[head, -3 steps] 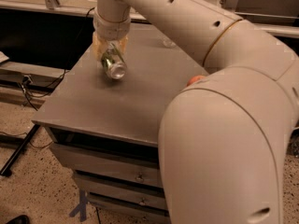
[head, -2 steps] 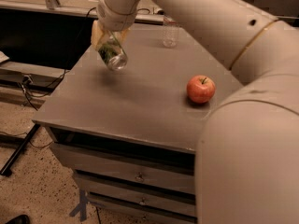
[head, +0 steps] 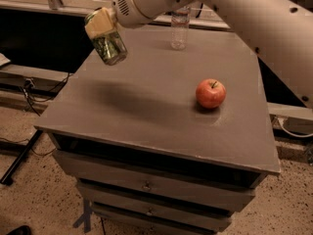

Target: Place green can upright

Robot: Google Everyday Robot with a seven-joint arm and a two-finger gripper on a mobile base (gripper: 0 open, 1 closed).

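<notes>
While my gripper is clasping the green can tilted in the air above the surface, I am seeing an apple sitting well apart.

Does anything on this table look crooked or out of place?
Only the green can: it hangs tilted in the gripper, clamped in the air over the far left corner of the table rather than standing. The apple sits on the right and the water bottle stands upright at the back, both looking normal.
</notes>
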